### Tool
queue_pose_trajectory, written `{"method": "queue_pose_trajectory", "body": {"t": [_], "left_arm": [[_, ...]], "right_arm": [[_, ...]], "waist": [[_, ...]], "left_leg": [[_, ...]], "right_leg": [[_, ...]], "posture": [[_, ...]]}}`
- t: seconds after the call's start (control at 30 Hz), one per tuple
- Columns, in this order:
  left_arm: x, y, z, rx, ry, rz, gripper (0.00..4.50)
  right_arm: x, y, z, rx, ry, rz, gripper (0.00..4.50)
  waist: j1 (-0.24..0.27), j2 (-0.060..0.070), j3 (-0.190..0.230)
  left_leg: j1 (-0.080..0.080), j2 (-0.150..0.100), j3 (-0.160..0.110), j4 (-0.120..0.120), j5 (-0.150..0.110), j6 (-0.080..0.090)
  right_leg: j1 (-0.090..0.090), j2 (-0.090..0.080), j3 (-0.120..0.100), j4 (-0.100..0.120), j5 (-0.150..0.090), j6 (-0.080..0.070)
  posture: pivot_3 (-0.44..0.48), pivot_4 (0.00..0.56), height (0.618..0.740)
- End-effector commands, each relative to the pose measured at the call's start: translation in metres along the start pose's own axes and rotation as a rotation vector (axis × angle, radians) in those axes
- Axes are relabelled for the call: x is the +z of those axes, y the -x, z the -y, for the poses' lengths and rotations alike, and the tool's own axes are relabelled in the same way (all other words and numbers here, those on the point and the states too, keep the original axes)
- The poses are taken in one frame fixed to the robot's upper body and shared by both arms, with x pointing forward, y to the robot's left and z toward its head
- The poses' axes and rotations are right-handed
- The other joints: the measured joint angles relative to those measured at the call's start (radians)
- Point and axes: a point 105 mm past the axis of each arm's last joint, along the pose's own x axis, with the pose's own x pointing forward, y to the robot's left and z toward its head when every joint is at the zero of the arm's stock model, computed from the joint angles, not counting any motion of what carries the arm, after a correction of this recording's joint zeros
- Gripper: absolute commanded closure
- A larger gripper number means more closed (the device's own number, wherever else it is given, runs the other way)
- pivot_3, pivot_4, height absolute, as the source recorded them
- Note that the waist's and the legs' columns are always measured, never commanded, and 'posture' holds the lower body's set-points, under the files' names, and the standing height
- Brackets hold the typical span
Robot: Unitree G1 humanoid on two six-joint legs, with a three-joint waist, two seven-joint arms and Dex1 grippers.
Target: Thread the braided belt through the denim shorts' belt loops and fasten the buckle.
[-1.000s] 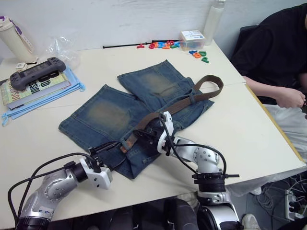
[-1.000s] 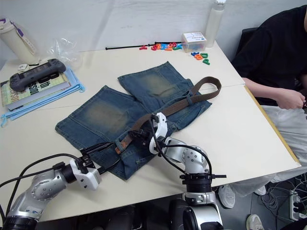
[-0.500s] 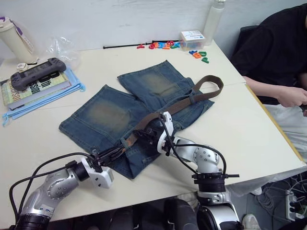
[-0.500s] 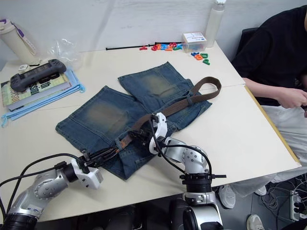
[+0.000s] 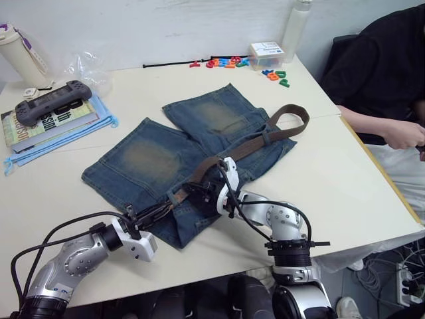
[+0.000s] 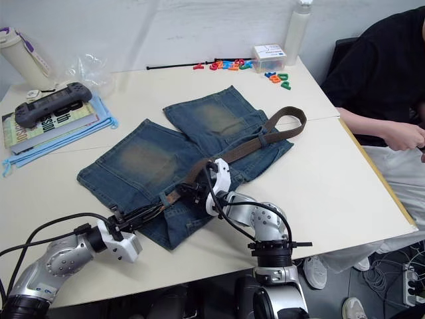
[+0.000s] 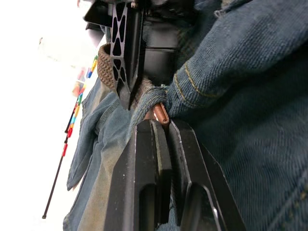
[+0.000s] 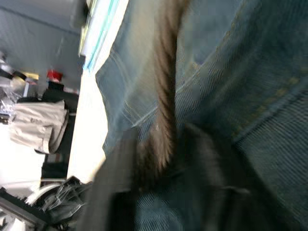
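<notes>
L gripper (image 7: 161,126) pinches belt (image 7: 161,113) tip at shorts (image 5: 159,163) waistband.

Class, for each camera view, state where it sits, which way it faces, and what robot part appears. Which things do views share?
Left and right eye views: head, looking down at the denim shorts; both arms.
Left wrist view: left pincer at a belt loop.
Right wrist view: right pincer around the braided belt.
Shared: shorts and belt.
</notes>
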Motion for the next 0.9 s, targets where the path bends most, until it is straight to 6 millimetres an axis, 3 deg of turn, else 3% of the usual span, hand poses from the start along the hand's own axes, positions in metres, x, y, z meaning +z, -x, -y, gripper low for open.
{"method": "queue_pose_trajectory", "body": {"t": [0.03,0.07,0.3,0.43,0.6,0.7,0.9], "left_arm": [[0.001,0.002,0.011,-0.046,0.013,-0.008,4.50],[0.001,0.002,0.011,-0.047,0.015,-0.010,4.50],[-0.001,0.004,0.013,-0.049,0.023,-0.020,4.50],[-0.001,0.004,0.013,-0.052,0.024,-0.018,4.50],[-0.002,0.003,0.012,-0.053,0.024,-0.016,4.50],[-0.002,0.004,0.012,-0.054,0.025,-0.016,4.50],[-0.002,0.007,0.012,-0.057,0.023,-0.025,4.50]], "right_arm": [[-0.003,0.006,-0.008,0.008,-0.017,0.008,0.55],[0.001,0.014,-0.008,0.001,-0.003,0.026,0.02],[0.006,0.055,0.010,-0.204,0.325,0.024,0.02],[0.001,0.064,0.029,-0.334,0.536,-0.028,0.02],[-0.008,0.062,0.040,-0.385,0.660,-0.070,0.02],[-0.013,0.062,0.051,-0.437,0.715,-0.107,0.86],[-0.019,0.061,0.065,-0.498,0.779,-0.163,3.83]], "waist": [[0.002,0.000,0.000],[0.003,0.000,0.000],[0.007,0.001,0.001],[0.008,0.002,0.001],[0.014,0.001,0.000],[0.015,0.000,0.000],[0.019,-0.001,-0.001]], "left_leg": [[0.000,0.000,0.000,0.000,0.000,0.000],[0.000,0.000,0.000,0.000,0.000,0.000],[-0.002,-0.001,0.000,0.000,-0.001,0.000],[-0.001,-0.001,0.000,-0.001,-0.001,-0.001],[0.000,-0.001,0.000,0.000,-0.001,-0.001],[0.001,-0.001,0.000,0.000,-0.001,-0.001],[0.001,-0.001,0.000,0.000,-0.001,-0.001]], "right_leg": [[0.000,0.000,0.000,0.000,0.000,0.000],[0.000,0.000,0.000,0.000,0.000,0.000],[-0.001,-0.002,0.000,-0.002,0.000,0.000],[-0.001,-0.001,0.000,-0.002,0.000,0.000],[0.000,-0.001,-0.001,-0.002,0.000,0.001],[0.001,-0.001,-0.001,-0.002,0.000,0.001],[0.001,-0.001,-0.001,-0.002,0.000,0.001]], "posture": [[0.000,0.150,0.717],[0.000,0.150,0.717],[0.000,0.150,0.717],[0.000,0.150,0.717],[0.000,0.150,0.717],[0.000,0.150,0.717],[0.000,0.150,0.717]]}}
